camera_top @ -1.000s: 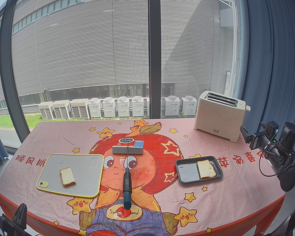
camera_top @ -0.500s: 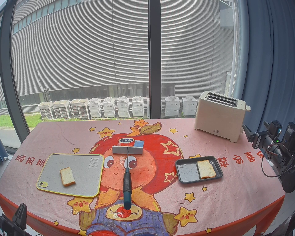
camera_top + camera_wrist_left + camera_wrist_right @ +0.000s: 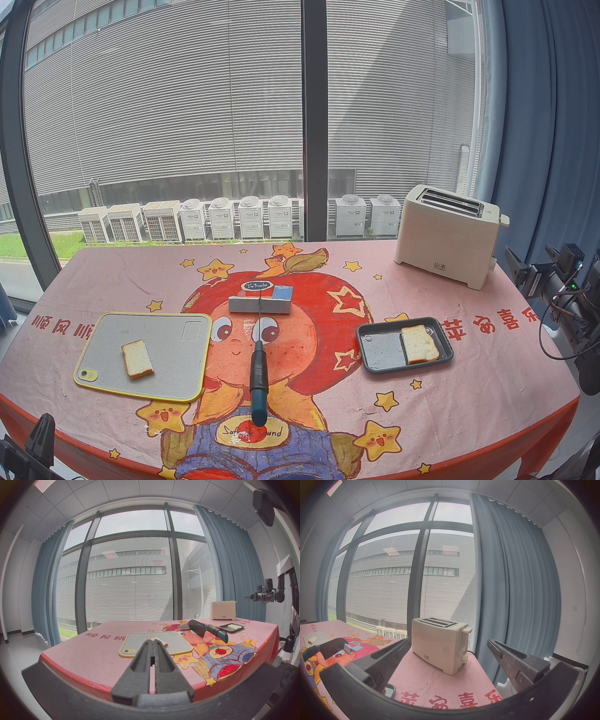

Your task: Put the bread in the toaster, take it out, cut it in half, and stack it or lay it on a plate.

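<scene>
Small dark print marks the toaster (image 3: 447, 234) front, at two o'clock. Large red characters cross the tablecloth (image 3: 487, 387) at nine and three o'clock; a lettered oval (image 3: 278, 434) lies at six.

Bread half (image 3: 419, 343) on tray (image 3: 382, 351), second half (image 3: 137, 359) (flat) on board (image 3: 169, 350)

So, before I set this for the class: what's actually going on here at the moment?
Nothing is being handled. One piece of bread lies on the cutting board on the robot's left; a second piece lies in the dark tray on the right. The knife rests between them, blade in its holder. The toaster stands far right. The left gripper is shut, low by the table's near edge; the right gripper is open, off the right side, facing the toaster.
</scene>
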